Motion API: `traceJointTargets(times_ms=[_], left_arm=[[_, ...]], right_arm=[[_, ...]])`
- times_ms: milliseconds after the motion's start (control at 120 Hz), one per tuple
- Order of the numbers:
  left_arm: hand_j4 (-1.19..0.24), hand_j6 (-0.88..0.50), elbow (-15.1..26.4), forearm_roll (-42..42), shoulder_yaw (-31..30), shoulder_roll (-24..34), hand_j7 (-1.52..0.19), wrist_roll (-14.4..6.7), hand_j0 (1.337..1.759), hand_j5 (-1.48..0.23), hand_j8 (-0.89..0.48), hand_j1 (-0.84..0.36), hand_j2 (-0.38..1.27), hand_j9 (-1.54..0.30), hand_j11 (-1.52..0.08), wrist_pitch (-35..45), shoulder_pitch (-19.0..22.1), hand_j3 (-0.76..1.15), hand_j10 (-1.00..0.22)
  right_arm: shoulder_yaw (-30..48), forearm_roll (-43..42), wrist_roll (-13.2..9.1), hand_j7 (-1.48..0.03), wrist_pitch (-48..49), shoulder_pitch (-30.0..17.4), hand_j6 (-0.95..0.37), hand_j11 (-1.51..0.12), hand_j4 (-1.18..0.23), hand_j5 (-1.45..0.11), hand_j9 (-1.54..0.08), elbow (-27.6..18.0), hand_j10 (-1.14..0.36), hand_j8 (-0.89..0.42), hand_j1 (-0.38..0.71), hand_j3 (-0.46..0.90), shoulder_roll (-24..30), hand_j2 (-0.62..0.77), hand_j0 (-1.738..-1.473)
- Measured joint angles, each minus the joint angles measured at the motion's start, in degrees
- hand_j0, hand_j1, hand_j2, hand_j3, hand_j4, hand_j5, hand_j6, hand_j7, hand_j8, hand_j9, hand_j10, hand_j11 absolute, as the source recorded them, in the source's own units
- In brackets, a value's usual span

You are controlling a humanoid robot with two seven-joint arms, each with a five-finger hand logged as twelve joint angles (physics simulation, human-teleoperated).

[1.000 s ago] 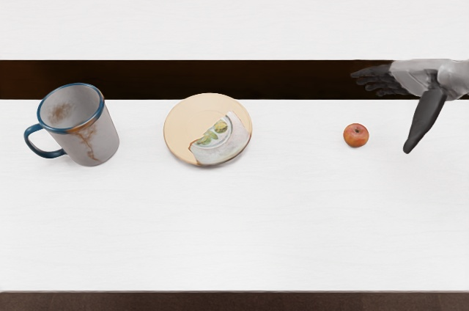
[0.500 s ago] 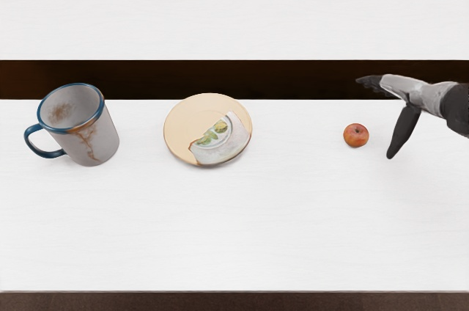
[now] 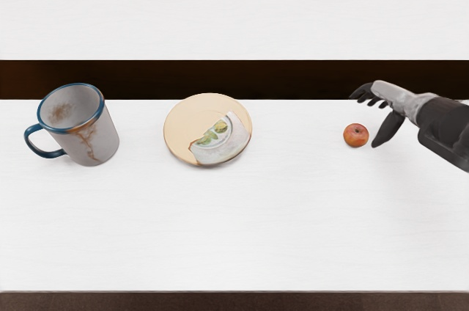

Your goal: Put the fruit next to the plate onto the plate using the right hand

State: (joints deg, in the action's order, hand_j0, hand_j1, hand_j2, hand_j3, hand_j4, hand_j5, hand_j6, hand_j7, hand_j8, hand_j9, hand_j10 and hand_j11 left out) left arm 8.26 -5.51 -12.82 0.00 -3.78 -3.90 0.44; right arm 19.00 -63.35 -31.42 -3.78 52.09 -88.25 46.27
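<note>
Head view: small red fruit (image 3: 356,135) sits on the white worktop (image 3: 256,223) well right of the plate (image 3: 178,122), not on it, right robot hand (image 3: 384,104) just right of the fruit with fingers spread, gripping nothing, mug (image 3: 73,125) at left.

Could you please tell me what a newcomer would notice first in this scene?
First the dark right hand at the right edge, fingers spread and holding nothing, just beside a small red fruit on the white table. A tan plate sits near the middle, well apart from the fruit, and a stained, blue-rimmed mug stands at the far left.
</note>
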Motion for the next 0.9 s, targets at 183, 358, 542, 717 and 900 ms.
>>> traceJointTargets(times_ms=[183,358,542,717,900], left_arm=[[-0.24,-0.24,0.0,0.0,0.0,0.0,-0.32,0.0,1.658,-0.32,-0.24,0.06,0.05,-0.32,-0.32,0.0,0.0,0.00,-0.24],[-0.24,-0.24,0.0,0.0,0.0,0.0,-0.32,0.0,1.658,-0.32,-0.24,0.06,0.05,-0.32,-0.32,0.0,0.0,0.00,-0.24],[-0.24,-0.24,0.0,0.0,0.0,0.0,-0.32,0.0,1.658,-0.32,-0.24,0.06,0.05,-0.32,-0.32,0.0,0.0,0.00,-0.24],[-0.24,-0.24,0.0,0.0,0.0,0.0,-0.32,0.0,1.658,-0.32,-0.24,0.06,0.05,-0.32,-0.32,0.0,0.0,0.00,-0.24],[-0.24,-0.24,0.0,0.0,0.0,0.0,-0.32,0.0,1.658,-0.32,-0.24,0.06,0.05,-0.32,-0.32,0.0,0.0,0.00,-0.24]], right_arm=[[-2.0,-4.8,-0.2,-0.39,-2.5,-1.3,-0.31,-0.39,-0.31,-0.39,-0.39,-2.1,-0.31,-0.31,0.01,0.00,-0.4,-0.06,-1.658],[-3.5,-8.4,-1.4,-0.41,-4.9,-2.1,-0.32,-0.41,-0.32,-0.41,-0.41,-4.5,-0.32,-0.32,0.03,0.00,-0.7,-0.06,-1.658],[-4.6,-10.5,-1.6,-0.44,-6.7,-2.7,-0.34,-0.44,-0.34,-0.44,-0.44,-2.1,-0.34,-0.34,0.05,0.00,-3.6,-0.06,-1.658],[-4.7,-11.1,-1.6,-0.45,-7.0,-2.8,-0.35,-0.45,-0.35,-0.45,-0.45,0.3,-0.35,-0.35,0.06,0.00,-5.9,-0.06,-1.658],[-4.7,-8.6,-1.6,-0.48,-6.6,-2.5,-0.37,-0.48,-0.37,-0.48,-0.48,0.8,-0.37,-0.37,0.09,0.00,-5.7,-0.07,-1.658]])
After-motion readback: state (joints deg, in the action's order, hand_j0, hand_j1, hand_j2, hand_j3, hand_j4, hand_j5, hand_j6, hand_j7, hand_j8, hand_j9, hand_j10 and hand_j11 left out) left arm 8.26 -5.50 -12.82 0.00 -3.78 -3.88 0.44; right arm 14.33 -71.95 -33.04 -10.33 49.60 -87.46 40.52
